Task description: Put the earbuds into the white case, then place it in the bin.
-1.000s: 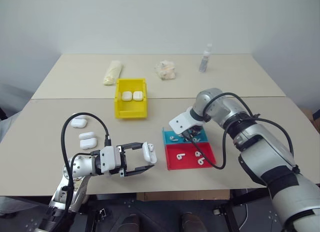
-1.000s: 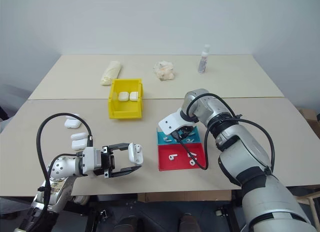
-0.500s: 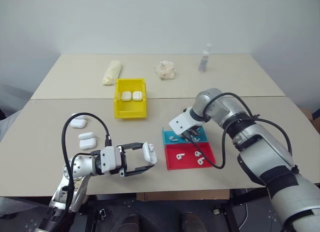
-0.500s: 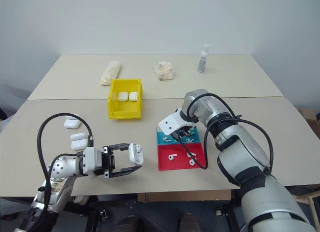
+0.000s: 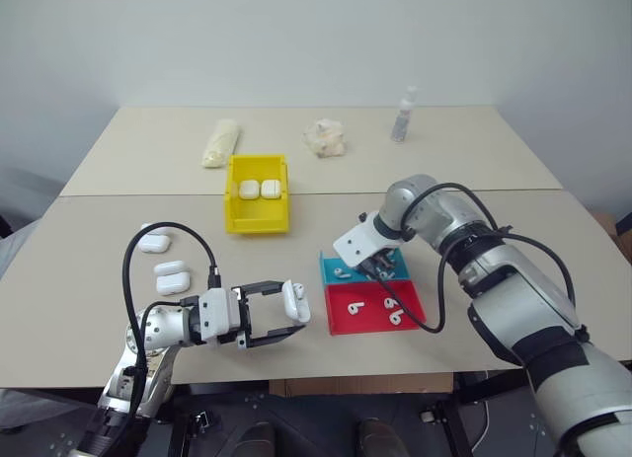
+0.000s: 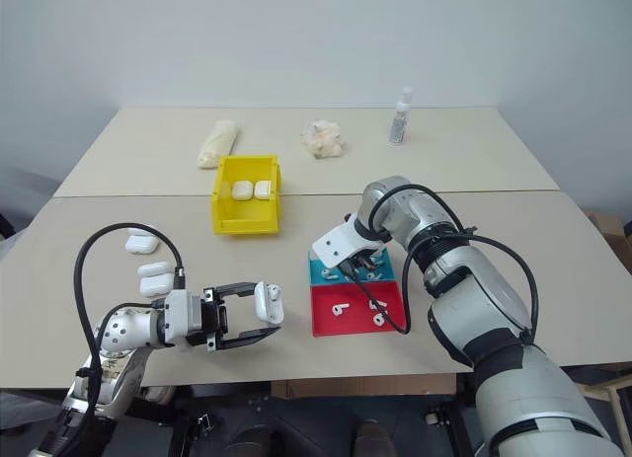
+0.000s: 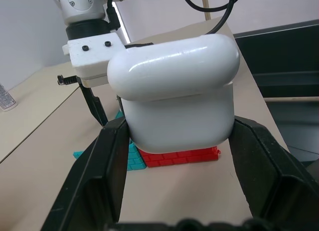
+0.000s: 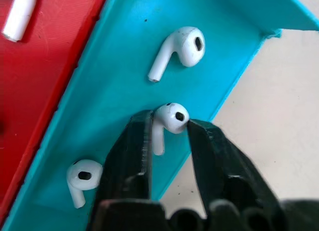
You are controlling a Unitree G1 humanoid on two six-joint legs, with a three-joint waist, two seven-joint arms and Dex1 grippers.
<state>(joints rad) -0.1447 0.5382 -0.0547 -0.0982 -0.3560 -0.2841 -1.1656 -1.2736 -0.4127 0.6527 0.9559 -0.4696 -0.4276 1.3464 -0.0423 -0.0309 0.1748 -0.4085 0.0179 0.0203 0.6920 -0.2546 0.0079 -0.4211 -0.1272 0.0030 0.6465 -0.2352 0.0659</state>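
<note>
R gripper [image 8: 169,128] fingers just pinched in on an earbud [image 8: 171,118] in the blue tray [image 8: 124,91], L gripper [image 7: 174,156] clamps the white case [image 7: 177,99], so pickup's next imo.

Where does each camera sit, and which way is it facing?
Head stereo pair: looks forward and down over the table, showing both arms, yellow bin.
Left wrist: looks along left gripper, shut on white case.
Right wrist: looks down along right gripper around an earbud in blue tray half.
Shared: both wrist views show the tray.
</note>
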